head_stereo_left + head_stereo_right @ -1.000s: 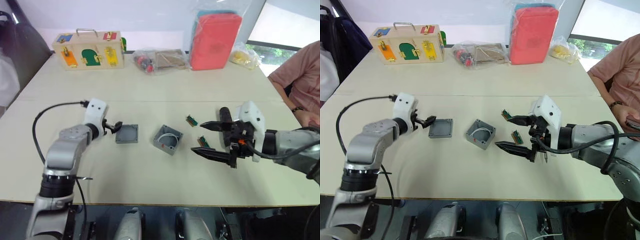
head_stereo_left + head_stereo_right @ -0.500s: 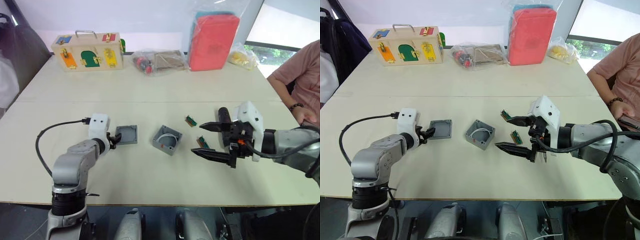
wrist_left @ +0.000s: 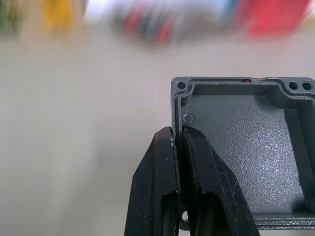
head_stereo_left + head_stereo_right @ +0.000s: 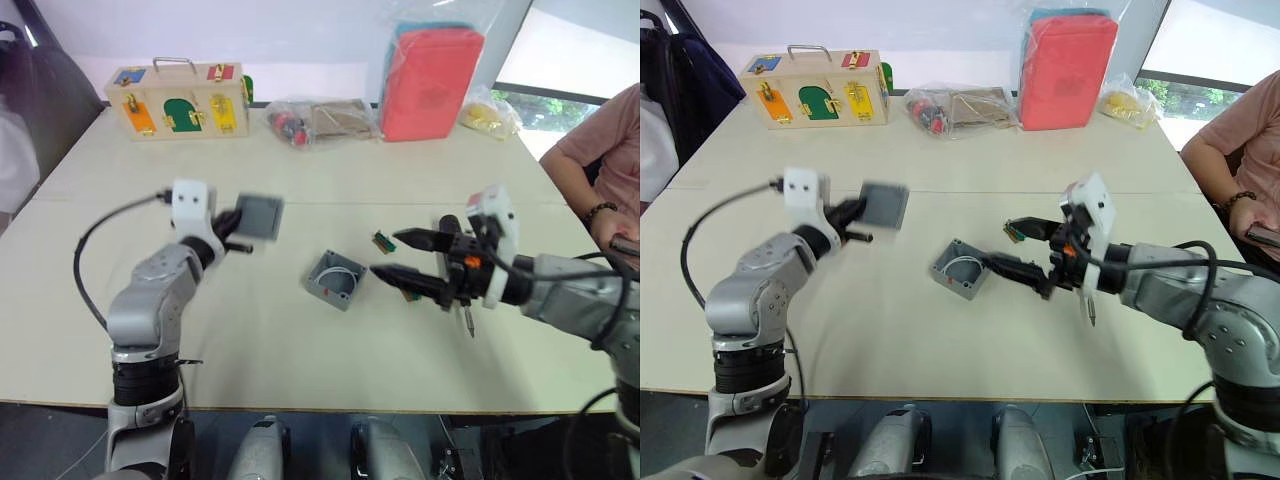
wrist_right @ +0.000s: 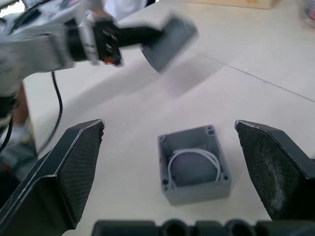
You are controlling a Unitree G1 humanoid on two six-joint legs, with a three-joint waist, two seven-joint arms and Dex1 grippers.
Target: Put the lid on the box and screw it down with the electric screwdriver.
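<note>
At table centre the box (image 4: 336, 279) sits open, white wires coiled inside. At its 3 o'clock the right gripper (image 4: 392, 256) is spread wide and empty. At its 10 o'clock the lid (image 4: 259, 216) is held aloft, pinched by one rim in the closed left gripper (image 3: 180, 142). So thin an edge-hold could let it pivot or drop, or seat it skewed, trapping wires.

Lid (image 4: 259, 216) aloft, left of box (image 4: 336, 280)

Lab: test table (image 4: 300, 170) with latch box (image 4: 178, 100).
</note>
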